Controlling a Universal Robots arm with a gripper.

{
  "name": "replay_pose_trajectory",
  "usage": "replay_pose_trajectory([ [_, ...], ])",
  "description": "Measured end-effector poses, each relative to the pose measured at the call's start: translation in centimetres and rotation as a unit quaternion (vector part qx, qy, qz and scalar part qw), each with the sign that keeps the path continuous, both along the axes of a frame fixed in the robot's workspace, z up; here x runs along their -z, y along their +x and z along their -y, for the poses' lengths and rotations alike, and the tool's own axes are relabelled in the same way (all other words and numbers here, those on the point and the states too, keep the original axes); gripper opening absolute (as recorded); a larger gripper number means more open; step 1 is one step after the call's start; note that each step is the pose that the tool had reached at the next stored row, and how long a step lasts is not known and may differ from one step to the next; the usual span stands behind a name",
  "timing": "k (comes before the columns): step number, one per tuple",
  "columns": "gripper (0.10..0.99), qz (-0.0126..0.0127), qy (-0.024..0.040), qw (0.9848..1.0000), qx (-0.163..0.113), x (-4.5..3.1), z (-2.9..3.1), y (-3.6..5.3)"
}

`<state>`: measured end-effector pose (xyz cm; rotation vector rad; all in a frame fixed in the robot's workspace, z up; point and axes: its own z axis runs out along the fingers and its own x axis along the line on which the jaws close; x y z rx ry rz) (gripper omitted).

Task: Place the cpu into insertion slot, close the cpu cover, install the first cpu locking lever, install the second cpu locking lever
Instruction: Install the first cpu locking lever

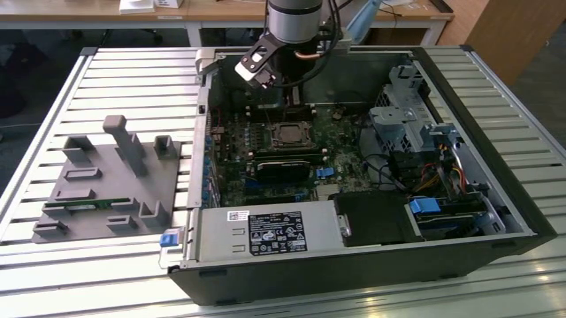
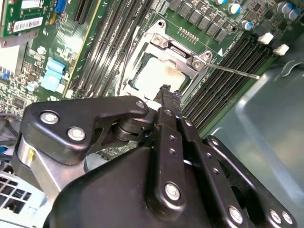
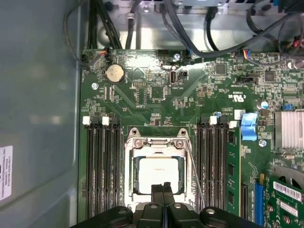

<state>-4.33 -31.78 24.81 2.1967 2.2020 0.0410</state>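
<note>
Cpu (image 3: pixel 159 172) is lying flat in the insertion slot (image 1: pixel 274 136), its pale top facing up, directly beyond the tips of the gripper (image 3: pixel 164 187). The black fingers (image 3: pixel 157 194) are pressing together with nothing between them. They are hanging over the chip's nearest edge, and whether they are touching it cannot be told. The cpu cover (image 3: pixel 156 142) is lying down around the chip, its silvery frame bordering the window through which the metal top is showing. Just to one side of the gripper, a thin locking lever (image 3: pixel 194 175) is slanting away from the cover's corner and reaching out over the neighbouring memory slots (image 3: pixel 211 166); in the second wrist view this lever (image 2: pixel 235 71) is standing clear of the frame. Farther out, the green motherboard (image 3: pixel 156 95) is carrying a round coin battery (image 3: pixel 114 73). Beyond that, the open computer case (image 1: pixel 495 132) is resting on the slatted surface (image 1: pixel 132 73).
</note>
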Motion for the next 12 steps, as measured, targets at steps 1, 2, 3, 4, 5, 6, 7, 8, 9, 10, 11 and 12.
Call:
replay_pose_trajectory([
  [1, 0.122, 0.0000, 0.0000, 1.0000, -0.006, 0.00, 0.00, 0.00],
  [2, 0.122, 0.0000, 0.0000, 0.9999, -0.014, 0.00, 0.00, 0.00],
  [3, 0.122, 0.0000, 0.0000, 0.9998, -0.021, 0.00, 0.00, 0.00],
  [4, 0.122, 0.0000, 0.0000, 0.9996, -0.028, 0.00, 0.00, 0.00],
  [5, 0.122, 0.0000, 0.0000, 0.9994, -0.034, 0.00, 0.00, 0.00],
  [6, 0.122, 0.0000, 0.0000, 0.9992, -0.039, 0.00, 0.00, 0.00],
  [7, 0.122, 0.0000, 0.0000, 0.9991, -0.043, 0.00, 0.00, 0.00],
  [8, 0.122, 0.0000, 0.0000, 0.9989, -0.046, 0.00, 0.00, 0.00],
  [9, 0.122, 0.0000, 0.0000, 0.9988, -0.049, 0.00, 0.00, 0.00],
  [10, 0.122, 0.0000, 0.0000, 0.9987, -0.051, 0.00, 0.00, 0.00],
  [11, 0.122, 0.0000, 0.0000, 0.9986, -0.053, 0.00, 0.00, 0.00],
  [12, 0.122, 0.0000, 0.0000, 0.9985, -0.054, 0.00, 0.00, 0.00],
])
